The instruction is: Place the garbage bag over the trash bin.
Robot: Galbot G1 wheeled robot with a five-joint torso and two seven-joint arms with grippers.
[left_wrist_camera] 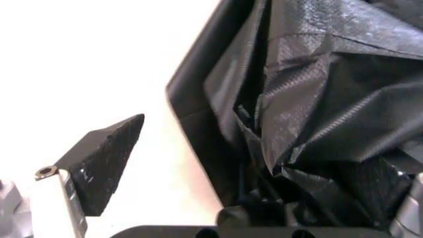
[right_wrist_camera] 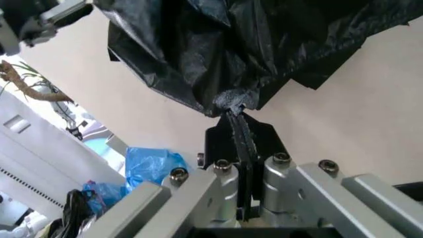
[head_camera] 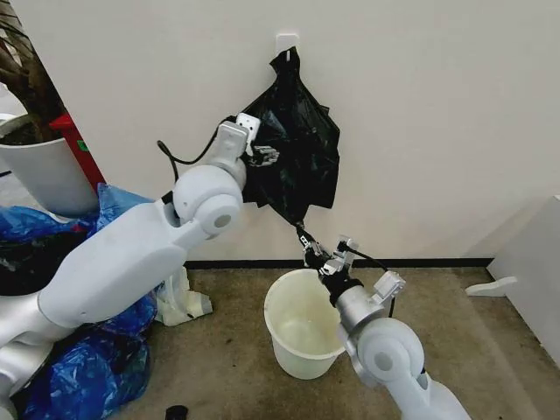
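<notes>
Garbage bag (head_camera: 296, 149) hanging flat against wall (head_camera: 420, 114) from white hook (head_camera: 286, 41), long axis vertical, top pinched to a point at hook, body fanning out downward, lowest corner drawn to a tip pointing down toward trash bin (head_camera: 302, 328). Bin upright on floor (head_camera: 227, 350) just below bag, mouth open, bag not over it.

Right gripper (head_camera: 305, 238) under bag, above bin's far rim, clamped tight on that lowest corner; right wrist view confirms: pads (right_wrist_camera: 233, 144) pressed together with twisted black plastic (right_wrist_camera: 198, 44) pinched between, rest of bag spreading out beyond the fingertips.

Left gripper (head_camera: 262, 155) raised at bag's left edge, mid-height, against the black film. Left wrist view: one finger (left_wrist_camera: 102, 163) apart from bag over bare wall, other finger buried under folds (left_wrist_camera: 310, 104); spread wide, not holding anything.

Head view adds blue plastic bags (head_camera: 79, 350) and white plant pot (head_camera: 44, 171) at left, well apart from bin. Right wrist view catches blue bags (right_wrist_camera: 148, 166) from below.
</notes>
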